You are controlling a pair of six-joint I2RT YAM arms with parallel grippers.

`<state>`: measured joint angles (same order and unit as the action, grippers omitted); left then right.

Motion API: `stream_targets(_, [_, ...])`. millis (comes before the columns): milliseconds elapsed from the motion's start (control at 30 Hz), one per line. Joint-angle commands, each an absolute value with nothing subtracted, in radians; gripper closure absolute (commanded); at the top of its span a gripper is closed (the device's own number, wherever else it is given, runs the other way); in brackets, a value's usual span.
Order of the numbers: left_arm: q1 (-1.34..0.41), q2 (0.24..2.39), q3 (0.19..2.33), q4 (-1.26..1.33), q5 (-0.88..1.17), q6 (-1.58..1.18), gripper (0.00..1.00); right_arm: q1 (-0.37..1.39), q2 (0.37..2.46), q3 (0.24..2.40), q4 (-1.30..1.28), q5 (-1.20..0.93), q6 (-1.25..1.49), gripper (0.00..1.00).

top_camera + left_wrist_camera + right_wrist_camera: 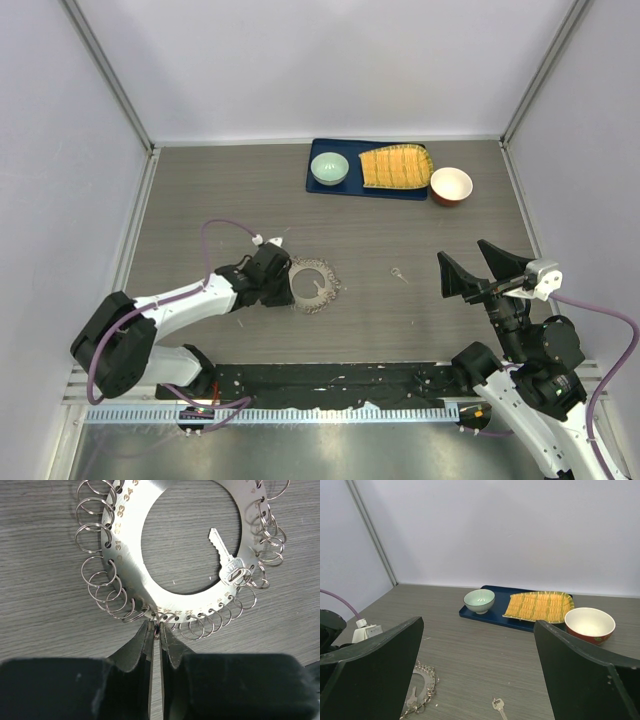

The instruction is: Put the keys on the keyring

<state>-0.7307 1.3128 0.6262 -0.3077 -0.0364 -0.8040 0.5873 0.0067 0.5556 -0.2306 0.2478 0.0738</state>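
**Left gripper (158, 630) pinches the keyring (122, 545); a loose key (398, 272) lies nearer the right gripper (461, 252)**

Seen from above, a grey wood-grain table (220, 200) holds the keyring, a flat numbered metal disc fringed all round with small split rings. The left gripper meets it from the left. Its jaws are drawn narrow on one split ring at the disc's near rim (the wrist view shows that ring edge-on between the black fingertips (145, 640)). One hung key (227, 562) is already on the disc's far side, its blade pointing into the central hole.

The loose key lies flat on the table to the right of the keyring. It sits between the keyring and the right gripper, touching neither. The right gripper hovers above the table with its jaws spread wide, holding nothing. In its wrist view the key sits ahead and below. The round head seems to point away from the gripper and the blade back toward it, as far as so small a thing can be read.

The right arm looks both nearer and free, so the pick-up likely falls to it: a reach forward and down. A blue tray (325, 188) and two bowls stand well apart at the far edge.
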Motion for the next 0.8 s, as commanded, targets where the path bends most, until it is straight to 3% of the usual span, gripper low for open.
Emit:
stream_targets(0, [-0.729, 1.289, 0.679, -0.319, -0.043, -0.798, 0.88, 0.592, 0.003, 0.557, -0.181, 0.239, 0.061, 0.0])
stream_targets(333, [-0.729, 1.244, 0.719, -0.396, -0.071, -0.746, 0.99, 0.592, 0.009, 0.555, -0.178, 0.218, 0.058, 0.0])
stream_targets(400, [-0.729, 1.247, 0.716, -0.405, -0.078, -0.744, 0.9, 0.592, 0.008, 0.555, -0.178, 0.216, 0.057, 0.0])
stream_targets(467, [-0.73, 1.256, 0.704, -0.407, -0.08, -0.745, 0.73, 0.592, 0.008, 0.557, -0.178, 0.216, 0.054, 0.0])
stream_targets(667, [-0.764, 1.27, 0.704, -0.379, -0.093, -0.749, 0.62, 0.592, 0.011, 0.557, -0.179, 0.213, 0.052, 0.0])
stream_targets(767, [-0.781, 1.295, 0.726, -0.405, -0.135, -0.735, 0.63, 0.592, 0.012, 0.555, -0.178, 0.213, 0.052, 0.0])
